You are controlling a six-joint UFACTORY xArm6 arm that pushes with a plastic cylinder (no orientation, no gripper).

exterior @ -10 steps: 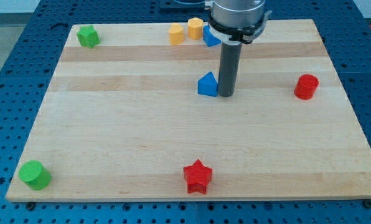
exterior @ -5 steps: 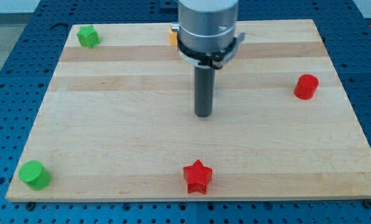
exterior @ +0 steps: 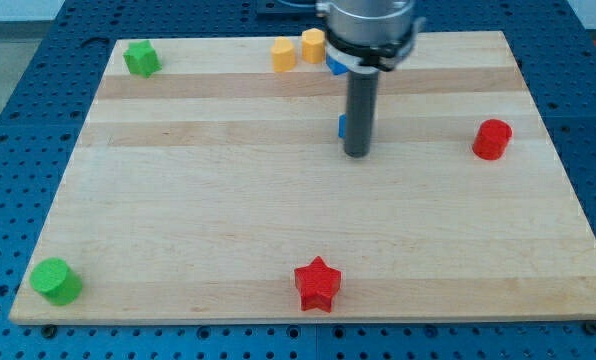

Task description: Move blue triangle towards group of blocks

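Near the worktop's bottom edge, a red star-shaped block is sitting at mid-width, with a green cylinder block lying in the bottom-left corner. At mid-board my tip is pressing down on the pale wooden board; the rod carries no claw, so nothing is opening or closing. The blue triangle block is peeking out just behind the rod on the view's left, mostly hidden. A red cylinder block is standing near the right edge. Along the top edge two yellow-orange blocks and another blue block are clustering; a green block is sitting top-left. Blue perforated table is surrounding the board.
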